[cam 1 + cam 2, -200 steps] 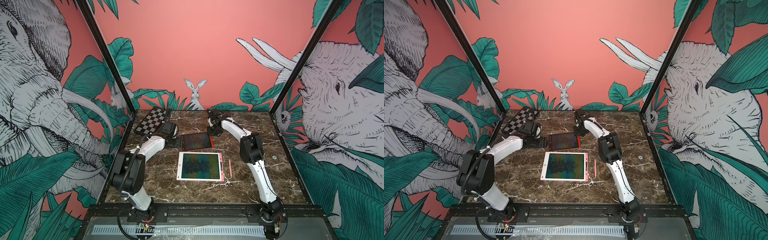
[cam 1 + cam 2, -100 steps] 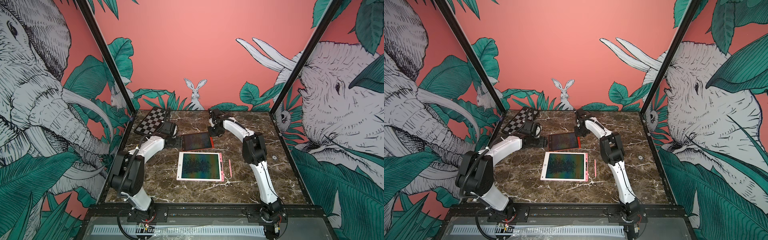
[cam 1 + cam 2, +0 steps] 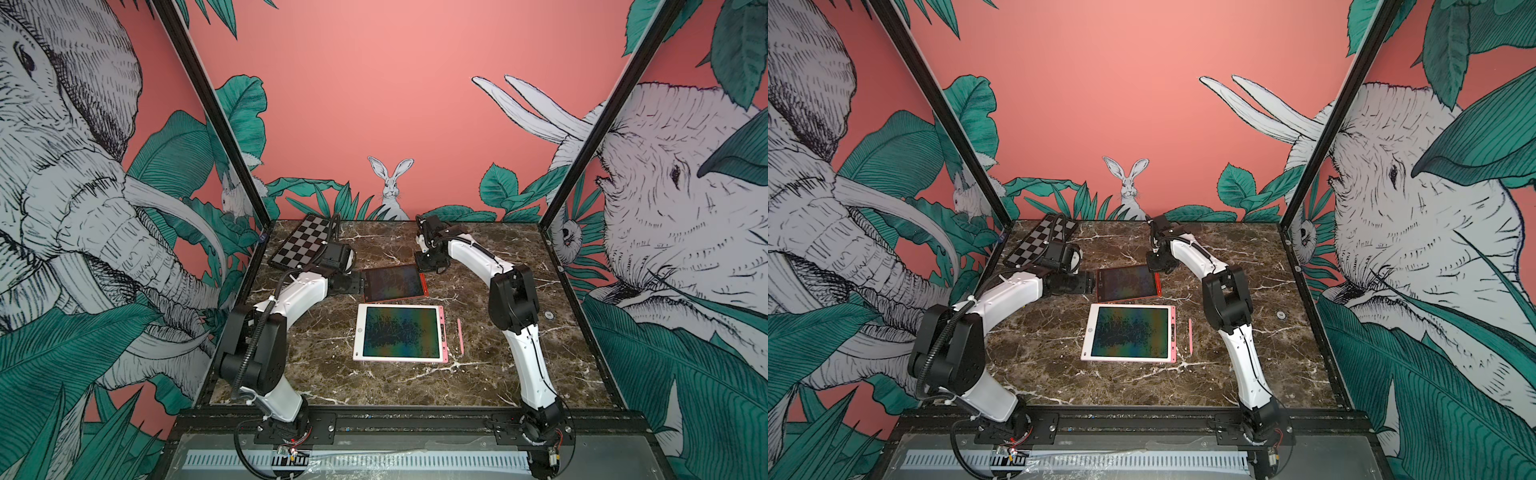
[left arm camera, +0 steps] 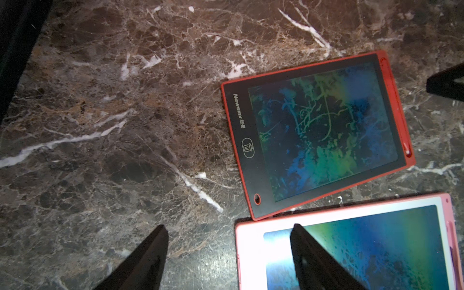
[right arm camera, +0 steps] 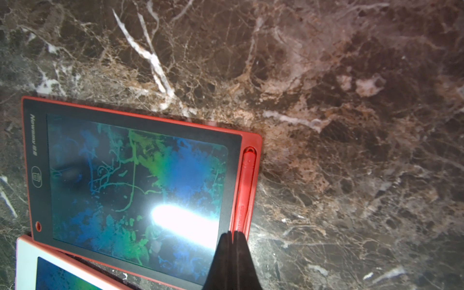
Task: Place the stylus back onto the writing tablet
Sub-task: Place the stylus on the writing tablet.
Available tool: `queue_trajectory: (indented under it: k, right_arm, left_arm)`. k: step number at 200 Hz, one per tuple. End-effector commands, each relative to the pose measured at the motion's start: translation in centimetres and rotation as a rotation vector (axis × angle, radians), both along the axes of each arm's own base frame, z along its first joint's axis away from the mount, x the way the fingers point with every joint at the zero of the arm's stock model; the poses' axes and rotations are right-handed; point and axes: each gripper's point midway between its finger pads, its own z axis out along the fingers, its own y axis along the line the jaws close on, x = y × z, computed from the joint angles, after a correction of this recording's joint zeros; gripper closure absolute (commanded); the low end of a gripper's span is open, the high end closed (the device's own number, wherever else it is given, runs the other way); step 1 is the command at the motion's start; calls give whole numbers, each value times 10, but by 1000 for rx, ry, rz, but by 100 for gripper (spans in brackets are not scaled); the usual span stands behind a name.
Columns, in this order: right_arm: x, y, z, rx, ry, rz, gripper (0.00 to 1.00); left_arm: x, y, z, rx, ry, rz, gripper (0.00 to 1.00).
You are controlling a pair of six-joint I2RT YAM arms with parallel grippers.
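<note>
Operator: When the right wrist view is consulted, where does the red stylus (image 5: 247, 185) lie?

Technician: It lies lengthwise in the side slot of the red writing tablet (image 5: 125, 180), along the edge nearest the right arm. The tablet lies flat and slightly skewed on the marble table (image 3: 478, 374), towards the back.

Operator: State the condition of the right gripper (image 5: 231, 233).

Technician: Clenched. The fingertips are pressed together with nothing between them. They sit over one end of the slot, at the stylus. Whether they touch it cannot be told.

Operator: And the left gripper (image 4: 229, 226)?

Technician: Released. Its two fingers (image 4: 150, 256) stand apart and grip nothing (only marble and a tablet corner show in the gap). In both top views it sits just beside the red tablet's edge opposite the slot. Contact there cannot be confirmed.

Operator: List the remaining items.

Technician: A pink tablet (image 3: 401, 327) lies flat in front of the red one, their near edges almost meeting. A pink stylus (image 3: 460, 336) lies loose on the marble just beside the pink tablet, on the right arm's side. It is apart from the tablet and roughly parallel to its edge. A chessboard (image 3: 302, 245) lies at the back left corner, behind the left arm
</note>
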Motion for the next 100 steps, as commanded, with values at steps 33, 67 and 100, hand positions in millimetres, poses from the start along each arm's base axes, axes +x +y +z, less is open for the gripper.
queue_trajectory:
  k: [33,67,100]
  right_arm:
    - [-15,-12,-54,-106,118,-7,100]
    - [-14,-11,-55,-102,118,-13,100]
    - [-10,-10,-44,-96,93,-11,100]
  left_arm:
    - [-4,3,5,-3,-3,11,20]
    - [-5,3,5,-1,-2,9,21]
    - [-6,4,6,1,-5,11,21]
